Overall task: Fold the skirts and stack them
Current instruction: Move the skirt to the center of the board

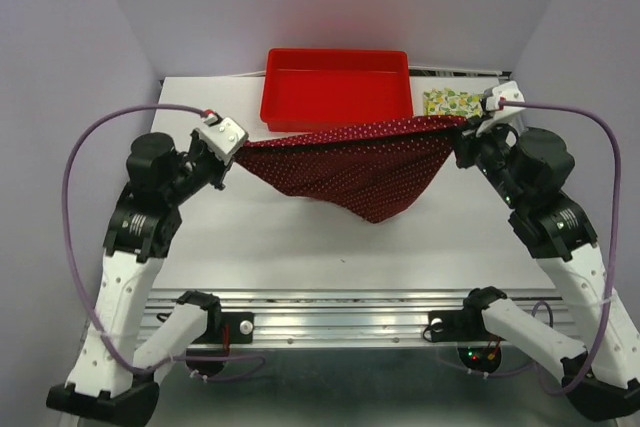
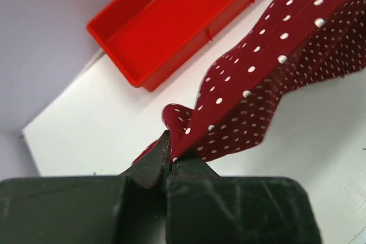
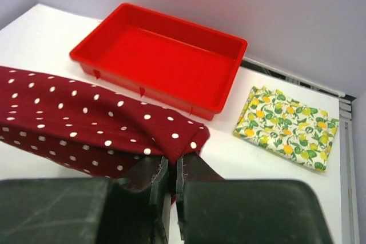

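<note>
The dark red dotted skirt (image 1: 350, 169) hangs stretched between both grippers above the table, sagging to a point in the middle. My left gripper (image 1: 238, 150) is shut on its left corner, seen close in the left wrist view (image 2: 169, 154). My right gripper (image 1: 466, 133) is shut on its right corner, seen in the right wrist view (image 3: 173, 164). The skirt shows in both wrist views (image 2: 269, 78) (image 3: 86, 124). The lemon skirt (image 1: 452, 102) lies folded flat at the back right of the table, also in the right wrist view (image 3: 287, 127).
A red plastic tray (image 1: 335, 67) stands at the back middle of the white table (image 1: 300, 247), just behind the hanging skirt; it also shows in the left wrist view (image 2: 171, 27) and the right wrist view (image 3: 166, 55). Purple walls close in on both sides.
</note>
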`<state>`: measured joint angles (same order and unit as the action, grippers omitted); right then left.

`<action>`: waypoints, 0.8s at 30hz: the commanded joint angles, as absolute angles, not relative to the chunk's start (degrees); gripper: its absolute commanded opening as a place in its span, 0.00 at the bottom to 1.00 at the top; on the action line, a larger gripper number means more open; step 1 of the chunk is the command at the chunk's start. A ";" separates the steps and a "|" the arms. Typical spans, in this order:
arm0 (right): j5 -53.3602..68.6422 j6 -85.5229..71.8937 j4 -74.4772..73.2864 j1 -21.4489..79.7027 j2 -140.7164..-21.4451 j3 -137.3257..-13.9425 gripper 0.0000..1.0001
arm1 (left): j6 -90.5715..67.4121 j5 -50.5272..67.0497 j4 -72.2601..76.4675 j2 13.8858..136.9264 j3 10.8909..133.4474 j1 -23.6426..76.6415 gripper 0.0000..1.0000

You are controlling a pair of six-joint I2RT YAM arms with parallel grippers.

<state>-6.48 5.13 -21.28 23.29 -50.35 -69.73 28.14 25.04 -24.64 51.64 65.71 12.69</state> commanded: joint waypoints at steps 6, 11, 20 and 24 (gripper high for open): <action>1.04 5.63 -31.99 23.29 -42.98 -70.40 0.01 | 31.29 16.18 -31.64 37.88 64.69 12.30 0.00; 0.53 4.13 -28.05 23.29 -51.75 -67.60 0.01 | 30.76 13.71 -27.35 44.62 62.15 12.30 0.00; -4.47 4.22 -15.90 23.29 -90.66 -78.63 0.28 | 26.20 11.79 -12.04 81.70 73.27 11.52 0.08; -6.77 3.26 -29.20 19.87 -106.84 -103.78 0.84 | 23.03 10.28 -15.46 93.42 87.78 9.41 0.57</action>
